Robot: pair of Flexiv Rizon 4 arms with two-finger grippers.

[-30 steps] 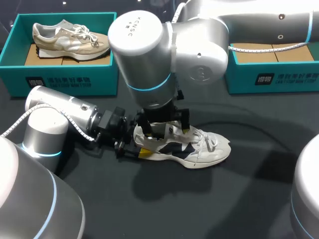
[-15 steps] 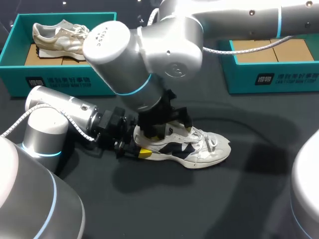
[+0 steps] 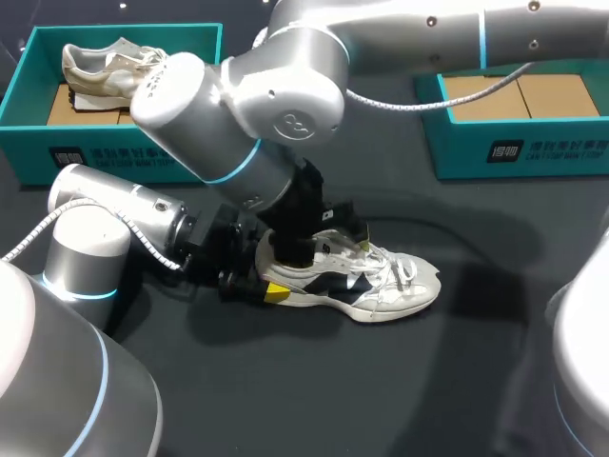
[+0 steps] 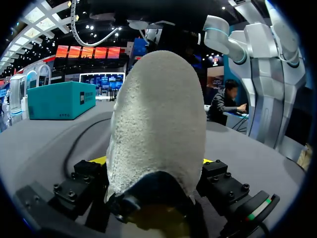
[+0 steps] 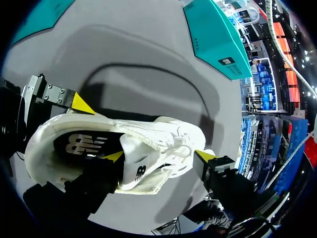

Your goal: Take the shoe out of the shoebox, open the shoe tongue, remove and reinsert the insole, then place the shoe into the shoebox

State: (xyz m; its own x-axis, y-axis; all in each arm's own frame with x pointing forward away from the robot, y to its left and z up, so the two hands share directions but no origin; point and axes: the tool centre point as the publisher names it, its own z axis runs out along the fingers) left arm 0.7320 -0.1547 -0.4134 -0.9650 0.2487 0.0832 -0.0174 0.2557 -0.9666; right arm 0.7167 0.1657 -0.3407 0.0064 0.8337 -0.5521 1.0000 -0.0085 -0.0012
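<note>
Laces (image 5: 178, 148) up and toe pointing right, the white and navy shoe (image 3: 381, 286) stands on its sole near the middle of the dark table (image 3: 457, 381), outside both boxes. Our left arm comes in low from the left, and our left gripper (image 4: 153, 163) is clamped on the heel (image 4: 158, 114), one finger pressed against each side. Our right arm reaches across from the far right and bends down over the shoe, so that in the head view its gripper hides part of the shoe's mouth. Our right gripper (image 5: 158, 157) is spread wide and grips nothing. One yellow tip (image 5: 113, 156) is inside the shoe's mouth just above the insole (image 5: 84, 144). The other is outside by the laces, and the tongue (image 5: 141, 171) is between them. At the far right sits a teal shoebox (image 3: 514, 148) with brown cardboard showing inside. At the far left a second shoebox (image 3: 124, 152), also teal, holds a beige shoe (image 3: 105, 62), well apart from both grippers.
</note>
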